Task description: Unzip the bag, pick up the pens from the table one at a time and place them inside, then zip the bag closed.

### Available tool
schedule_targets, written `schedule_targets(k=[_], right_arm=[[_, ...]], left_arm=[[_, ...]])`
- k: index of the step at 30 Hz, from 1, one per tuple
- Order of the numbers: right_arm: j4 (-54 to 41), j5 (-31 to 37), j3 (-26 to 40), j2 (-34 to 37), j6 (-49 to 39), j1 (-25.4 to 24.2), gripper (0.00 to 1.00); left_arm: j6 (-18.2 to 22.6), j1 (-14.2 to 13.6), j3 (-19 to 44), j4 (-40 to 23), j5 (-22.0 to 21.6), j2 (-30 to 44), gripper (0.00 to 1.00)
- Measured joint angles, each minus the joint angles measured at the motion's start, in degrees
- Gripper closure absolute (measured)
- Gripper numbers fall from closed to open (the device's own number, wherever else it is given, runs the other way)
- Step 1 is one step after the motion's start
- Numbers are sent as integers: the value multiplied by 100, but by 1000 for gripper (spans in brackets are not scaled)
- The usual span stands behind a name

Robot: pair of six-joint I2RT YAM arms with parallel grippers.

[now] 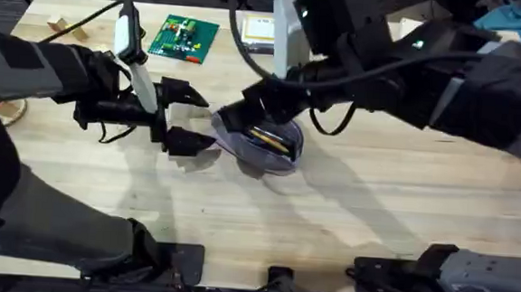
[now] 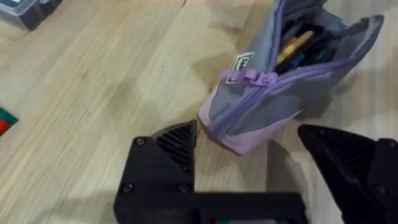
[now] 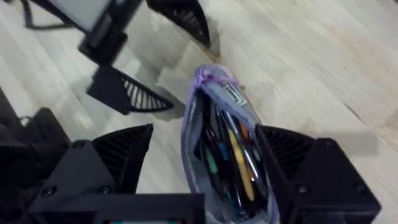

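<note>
Right arm, large and dark under the overhead camera, reaching across to the bag. Right gripper: fingers spread wide, straddling the bag's open mouth, one finger on each side, gripping nothing.

Bag: lavender pouch near the middle of the table, zipper open, its end label facing the left gripper. Pens inside, lying lengthwise, black, yellow, green and orange among them. Zipper pull at the end of the bag nearest the left gripper.

Left gripper: just beside that end of the bag, fingers wide apart, holding nothing; from the left wrist view one finger almost meets the pouch's corner, though contact cannot be told.

Beyond the bag, toward the table's far edge: green circuit board; beside it a clear box with a yellow label, partly covered by the right arm.
</note>
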Motion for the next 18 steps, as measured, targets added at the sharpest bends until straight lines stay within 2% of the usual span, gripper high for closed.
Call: schedule_targets(k=[5,6,10,18], right_arm=[[14,0,134,0,130,0,3],[375,0,134,85,433,61,3],[832,7,145,369,678,205,3],[891,872,145,601,1146,504,3]], left_arm=[[12,0,0,11,10,36,9],[20,0,0,20,23,36,7],[19,0,0,20,23,36,7],[20,1,0,-28,23,36,7]])
